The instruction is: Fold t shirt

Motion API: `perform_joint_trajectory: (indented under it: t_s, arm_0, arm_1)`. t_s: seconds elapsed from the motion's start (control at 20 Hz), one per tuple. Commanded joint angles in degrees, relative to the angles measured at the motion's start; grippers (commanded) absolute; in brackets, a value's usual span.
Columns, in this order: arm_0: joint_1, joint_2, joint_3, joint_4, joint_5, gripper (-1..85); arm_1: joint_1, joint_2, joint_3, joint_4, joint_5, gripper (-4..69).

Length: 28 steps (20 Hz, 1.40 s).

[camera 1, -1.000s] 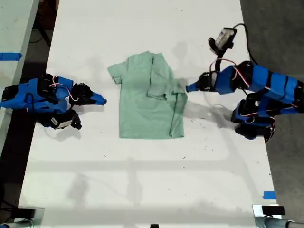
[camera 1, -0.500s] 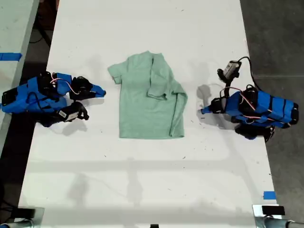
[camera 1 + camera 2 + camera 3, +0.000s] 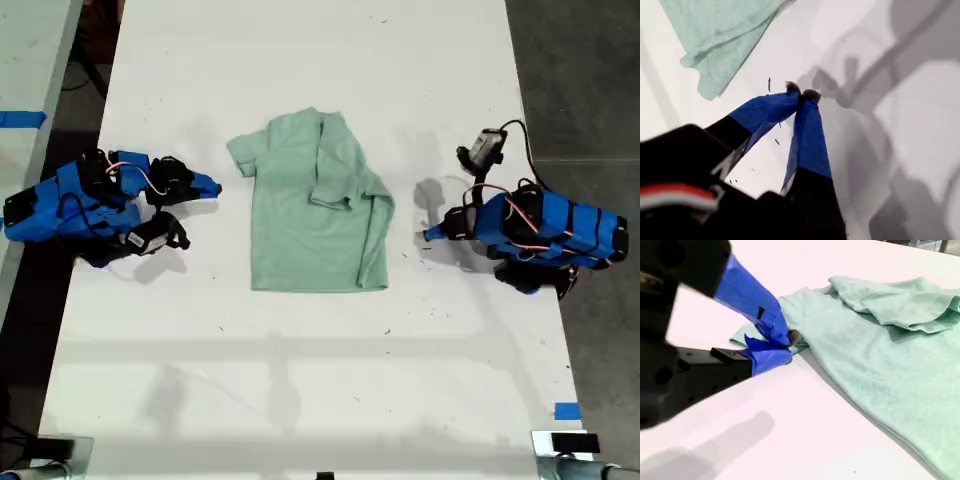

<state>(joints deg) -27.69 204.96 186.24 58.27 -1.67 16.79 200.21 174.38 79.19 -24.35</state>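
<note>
The pale mint-green t shirt (image 3: 310, 210) lies flat in the middle of the white table (image 3: 300, 380), with one side folded over onto its body. My first gripper (image 3: 430, 233) rests low on the table at the exterior view's right, shut and empty, a short gap from the shirt's edge. Its wrist view shows the closed blue tips (image 3: 801, 92) over bare table and a shirt corner (image 3: 720, 35) beyond. My second gripper (image 3: 212, 186) is at the exterior view's left, shut and empty, just short of the sleeve. In its wrist view the tips (image 3: 787, 347) stand before the shirt (image 3: 880, 340).
Blue tape marks sit at the table's edge low on the exterior view's right (image 3: 566, 411) and on a neighbouring surface at its left (image 3: 20, 119). A small wrist camera on a cable (image 3: 483, 145) stands above the first arm. Dark floor borders the table.
My first gripper has pulled back from the shirt's folded edge toward the exterior view's right and dropped low to the table. My second gripper shifted slightly. The shirt has not moved.
</note>
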Motion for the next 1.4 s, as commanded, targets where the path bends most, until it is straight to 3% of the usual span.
perform_joint_trajectory:
  t_s: [0.0, 1.35]
  arm_0:
    - [0.5, 0.4, 2.5, -0.1, -0.6, -0.2]
    - [1.1, 0.4, 2.5, -0.1, -0.7, -0.2]
  arm_1:
    - [0.4, 0.5, 2.5, -0.3, 0.4, 1.5]
    - [-0.3, 0.5, 2.5, -0.3, 0.9, 1.5]
